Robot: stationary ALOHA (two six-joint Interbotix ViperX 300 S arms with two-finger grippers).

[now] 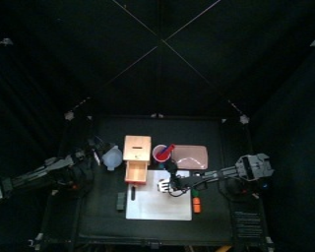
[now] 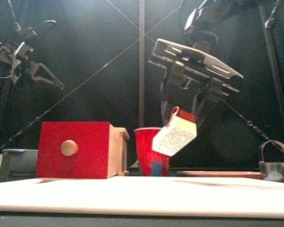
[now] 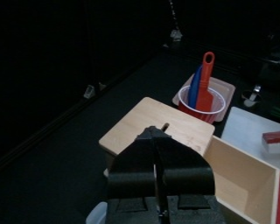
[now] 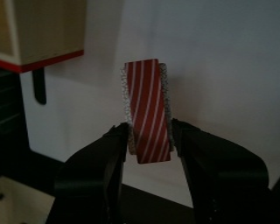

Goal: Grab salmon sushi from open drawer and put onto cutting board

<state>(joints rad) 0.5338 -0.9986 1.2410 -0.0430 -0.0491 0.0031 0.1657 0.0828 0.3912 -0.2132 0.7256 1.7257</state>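
Observation:
My right gripper (image 4: pixel 149 144) is shut on the salmon sushi (image 4: pixel 146 92), a small oblong piece with orange-pink and white stripes. It holds the piece in the air over the white cutting board (image 4: pixel 224 79), just off the open drawer (image 4: pixel 31 39). In the front view the sushi (image 2: pixel 177 135) hangs from the right gripper (image 2: pixel 180 120), well above the board (image 2: pixel 142 197). In the top view the right gripper (image 1: pixel 165 184) is at the board's (image 1: pixel 163 205) far edge, beside the drawer (image 1: pixel 137 175) of the wooden box (image 1: pixel 138 148). My left gripper (image 3: pixel 166 171) rests shut over the box's left side.
A red cup (image 1: pixel 163 153) with utensils stands right of the box, and a pinkish-grey slab (image 1: pixel 193 156) lies beyond it. An orange bar (image 1: pixel 196 205) lies at the board's right edge, a green item (image 1: pixel 119 203) at its left. A white object (image 1: pixel 110 156) sits left of the box.

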